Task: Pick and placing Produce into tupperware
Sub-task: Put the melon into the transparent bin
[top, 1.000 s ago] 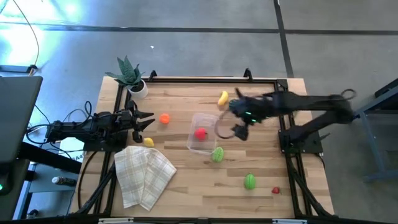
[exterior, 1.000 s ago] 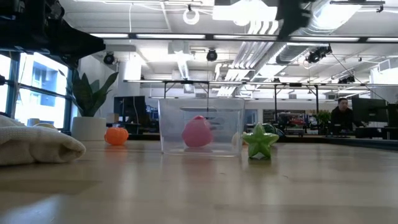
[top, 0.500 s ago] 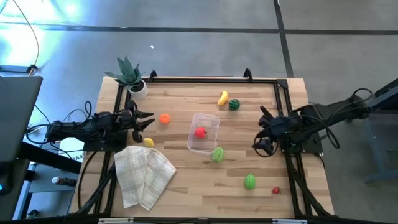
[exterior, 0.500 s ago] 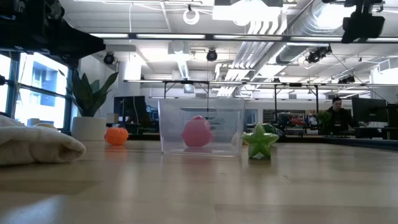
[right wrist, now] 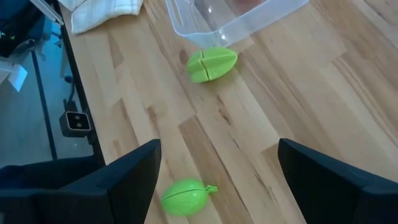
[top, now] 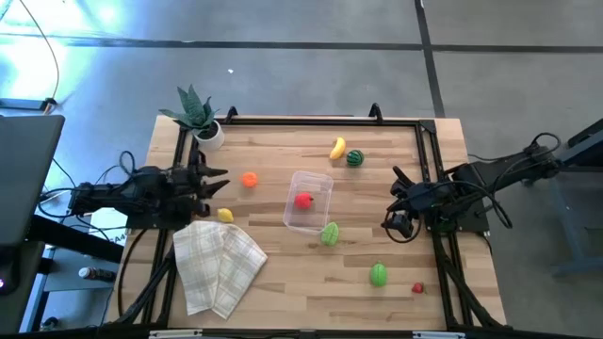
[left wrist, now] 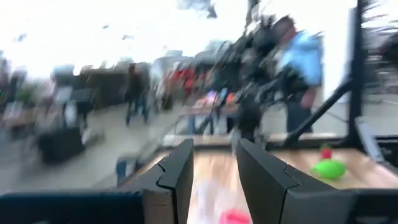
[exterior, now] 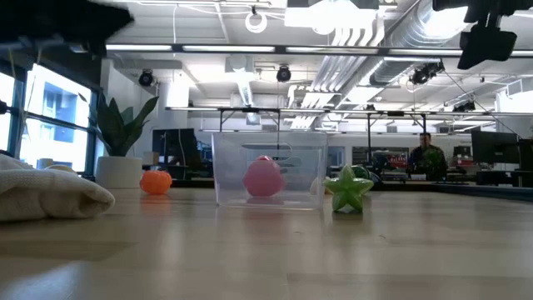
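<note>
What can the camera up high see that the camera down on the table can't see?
Only the high view shows both arms whole: the left gripper near the yellow toy, the right gripper open by the table's right edge. It also shows the small red toy.

Only the low view shows the room behind, with a person far off.

Both show the tupperware holding a red toy, the orange toy, the plant and the cloth.
</note>
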You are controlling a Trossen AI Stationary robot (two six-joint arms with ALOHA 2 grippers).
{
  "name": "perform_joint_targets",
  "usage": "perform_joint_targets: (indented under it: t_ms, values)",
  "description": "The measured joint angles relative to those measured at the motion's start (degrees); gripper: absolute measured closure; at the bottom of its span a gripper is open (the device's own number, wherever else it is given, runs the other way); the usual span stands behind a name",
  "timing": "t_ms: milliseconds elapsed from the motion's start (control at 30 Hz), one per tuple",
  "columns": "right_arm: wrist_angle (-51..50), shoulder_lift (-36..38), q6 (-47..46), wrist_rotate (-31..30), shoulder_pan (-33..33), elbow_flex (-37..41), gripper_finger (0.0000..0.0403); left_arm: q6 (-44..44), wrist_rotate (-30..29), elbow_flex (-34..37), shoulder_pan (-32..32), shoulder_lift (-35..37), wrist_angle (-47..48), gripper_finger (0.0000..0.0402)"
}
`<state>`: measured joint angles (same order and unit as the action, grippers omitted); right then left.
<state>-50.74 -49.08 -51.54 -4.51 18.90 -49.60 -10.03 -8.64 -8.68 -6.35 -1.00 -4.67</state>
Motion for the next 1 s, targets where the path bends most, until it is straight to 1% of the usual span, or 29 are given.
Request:
perform_joint_targets:
  t_ms: [33, 100, 233, 367, 500, 633, 800, 900, 1000]
  values:
    - [0.0, 0.0, 0.2, 0.0, 0.0, 0.0, 0.0089, -1.8, 0.7, -2.2, 0.0, 0.0, 1.0, 0.0289]
    - [0.0, 0.0, 0.6, 0.0, 0.0, 0.0, 0.0089, -5.0, 0.9, -7.5, 0.0, 0.0, 6.3, 0.0289]
    - [0.0, 0.0, 1.4, -0.6, 0.0, 0.0, 0.0089, -8.9, 0.2, -21.3, 0.0, -2.2, 23.3, 0.0289]
    - [0.0, 0.0, 2.1, -2.0, 0.0, 0.0, 0.0089, -8.6, -3.1, -35.7, 0.0, -8.5, 41.6, 0.0289]
    - [0.0, 0.0, 2.1, -3.5, 0.0, 0.0, 0.0089, -4.1, -8.8, -46.6, 0.0, -17.3, 59.0, 0.0289]
    - [0.0, 0.0, 2.0, -4.0, 0.0, 0.0, 0.0089, -0.9, -13.4, -52.6, 0.0, -26.4, 70.1, 0.0289]
    - [-0.7, 0.0, 0.7, -3.4, 0.0, 0.0, 0.0089, -1.6, -16.4, -55.2, 0.0, -36.0, 79.1, 0.0289]
    - [-0.9, 0.0, -0.3, 0.2, 0.2, 0.0, 0.0089, -4.2, -16.2, -55.2, 0.0, -39.2, 80.3, 0.0289]
    - [-0.9, 0.0, -0.7, 1.9, 1.8, 0.0, 0.0089, -8.8, -14.0, -55.2, 0.0, -40.2, 77.4, 0.0289]
